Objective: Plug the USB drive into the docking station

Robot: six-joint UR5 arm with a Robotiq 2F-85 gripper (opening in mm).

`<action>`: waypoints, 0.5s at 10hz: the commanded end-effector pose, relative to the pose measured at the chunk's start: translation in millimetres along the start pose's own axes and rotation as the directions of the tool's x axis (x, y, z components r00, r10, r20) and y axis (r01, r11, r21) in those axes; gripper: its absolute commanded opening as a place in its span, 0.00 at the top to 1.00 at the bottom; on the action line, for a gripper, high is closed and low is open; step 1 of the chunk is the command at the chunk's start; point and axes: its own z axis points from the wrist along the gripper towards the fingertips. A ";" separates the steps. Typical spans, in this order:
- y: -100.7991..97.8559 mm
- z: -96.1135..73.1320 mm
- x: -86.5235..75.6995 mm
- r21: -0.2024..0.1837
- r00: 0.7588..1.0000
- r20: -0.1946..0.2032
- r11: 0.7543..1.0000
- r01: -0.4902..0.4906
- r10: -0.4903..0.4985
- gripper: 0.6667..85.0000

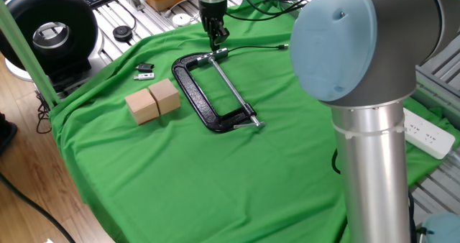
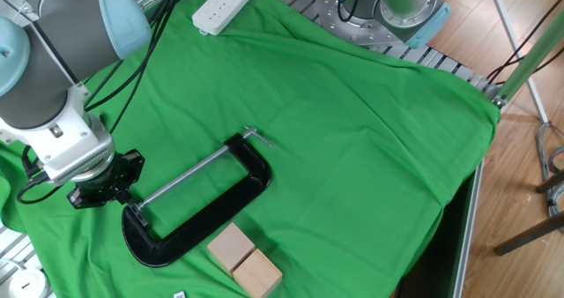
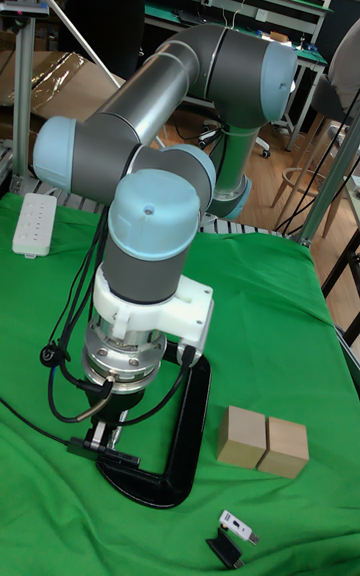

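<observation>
My gripper (image 1: pixel 215 36) hangs at the far side of the green cloth, fingers pointing down and shut on the USB drive (image 1: pixel 215 44), a slim dark stick that shows just below them. Right under it lies the docking station (image 1: pixel 222 52), a small silver-dark piece with a black cable running off to the right. In the other fixed view the gripper (image 2: pixel 117 192) stands at the left end of the clamp, and the drive is hidden there. In the tall fixed view the gripper (image 3: pixel 108 424) is low over the cloth.
A black C-clamp (image 1: pixel 205 99) lies just in front of the docking station. Two wooden blocks (image 1: pixel 153 101) sit to its left, with a small black-and-silver piece (image 1: pixel 144 76) behind them. A white power strip (image 2: pixel 225 5) lies at the cloth's edge.
</observation>
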 end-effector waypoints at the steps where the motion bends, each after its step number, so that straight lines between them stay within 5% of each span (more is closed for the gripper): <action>1: -1.1 5.1 -9.3 0.000 0.999 0.031 1.000 -0.013 0.013 0.99; 5: -3.0 7.3 -5.1 0.006 1.000 0.028 1.000 -0.010 0.010 0.99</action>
